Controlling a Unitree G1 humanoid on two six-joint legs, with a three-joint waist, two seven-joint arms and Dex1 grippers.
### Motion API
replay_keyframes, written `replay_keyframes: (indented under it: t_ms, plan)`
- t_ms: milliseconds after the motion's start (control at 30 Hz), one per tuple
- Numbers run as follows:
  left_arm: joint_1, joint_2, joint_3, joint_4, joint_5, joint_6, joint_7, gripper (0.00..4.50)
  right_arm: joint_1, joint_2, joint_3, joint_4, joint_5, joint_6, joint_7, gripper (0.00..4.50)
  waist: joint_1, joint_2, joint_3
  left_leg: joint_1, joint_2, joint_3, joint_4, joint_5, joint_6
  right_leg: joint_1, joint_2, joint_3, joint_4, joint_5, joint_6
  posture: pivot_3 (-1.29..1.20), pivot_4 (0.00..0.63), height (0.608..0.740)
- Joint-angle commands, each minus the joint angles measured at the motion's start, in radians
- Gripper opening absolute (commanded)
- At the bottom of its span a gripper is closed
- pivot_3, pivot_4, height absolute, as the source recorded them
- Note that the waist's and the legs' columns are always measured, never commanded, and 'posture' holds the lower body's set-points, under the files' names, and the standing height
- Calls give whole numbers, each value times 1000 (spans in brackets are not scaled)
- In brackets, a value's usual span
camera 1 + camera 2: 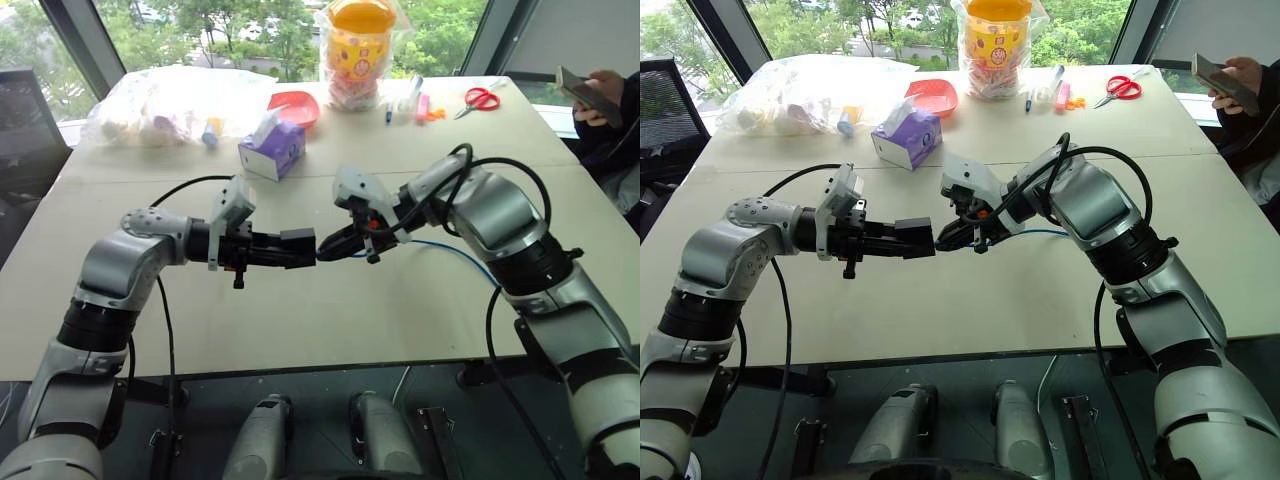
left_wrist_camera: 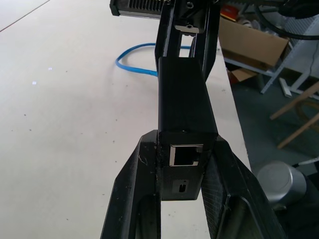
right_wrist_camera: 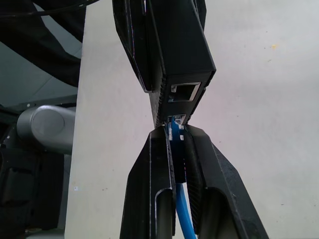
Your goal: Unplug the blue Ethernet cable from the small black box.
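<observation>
Left gripper [image 1: 300, 248] is clamped on the small black box [image 1: 914, 238], held in the air over the worktop [image 1: 330, 320], roughly mid-frame in the eye views. Right gripper [image 3: 175, 130] comes in from 3 o'clock, its jaws closed on the plug end of the blue Ethernet cable [image 3: 182, 214], right at the box's port face. Plug looks still seated or barely out; can't tell if the latch tab is pressed.

Step in hand: pull the plug.
- Keep the left clamp firm, box must not twist.
- Pull right gripper straight back along the port axis, toward 3 o'clock. No sideways load, or the plug binds.
- If it resists, latch probably isn't down. Re-grip rather than yank.

The rest of the cable trails across the worktop under the right arm; slack seems enough.

Around: tissue box [image 1: 271, 149] at 12 o'clock, then red bowl [image 1: 294, 106], plastic bag of items [image 1: 175, 100], snack jar [image 1: 360, 50], red scissors [image 1: 482, 98]. All well apart from the pull line. Person's hand with phone [image 1: 590, 95] at 2 o'clock, off the worktop edge. The right arm's own black cables loop near the wrist, the only snag risk.
</observation>
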Motion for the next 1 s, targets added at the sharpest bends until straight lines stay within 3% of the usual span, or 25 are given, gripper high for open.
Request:
replay_keyframes:
  t_ms: [33, 233, 300, 667, 933, 1000]
  plan:
    - [-3, 0, -2, -25, 0, -22, -7, 478, -41, 24, 15, -8, -13, -25, 9, 28, 0, 0, 0, 0, 0, 0, 0, 0, 0, 0, 0, 0, 0, 0, 0, 0, 150, 740]
    - [-6, 11, -1, -20, 14, -33, -18, 478, -17, 10, 45, 10, -83, -96, 6, 28, 0, 0, 0, 0, 0, 0, 0, 0, 0, 0, 0, 0, 0, 0, 0, 0, 150, 740]
    - [9, 46, -27, -7, 76, -105, -38, 478, 2, -14, 42, 28, -99, -124, 12, 28, 0, 0, 0, 0, 0, 0, 0, 0, 0, 0, 0, 0, 0, 0, 0, 0, 150, 740]
    - [22, 88, -11, 50, 121, -197, -31, 478, 87, -122, -60, 111, -133, -199, -23, 28, 0, 0, 0, -3, 0, 0, 1, 0, 0, -3, 0, 0, 0, 0, 0, 0, 150, 740]
    - [-38, -78, -32, 245, 257, -402, 165, 478, 122, 22, -200, 401, -252, -332, -444, 28, 5, 0, 0, -4, 0, 1, 2, 0, 0, -3, 0, 1, 2, 1, 0, 0, 150, 740]
    - [-51, -117, -36, 296, 282, -441, 195, 478, 124, 37, -220, 437, -265, -333, -494, 854, 7, 0, 0, -4, -1, 1, 2, 0, 0, -3, 0, 1, 2, 2, 1, 0, 150, 740]
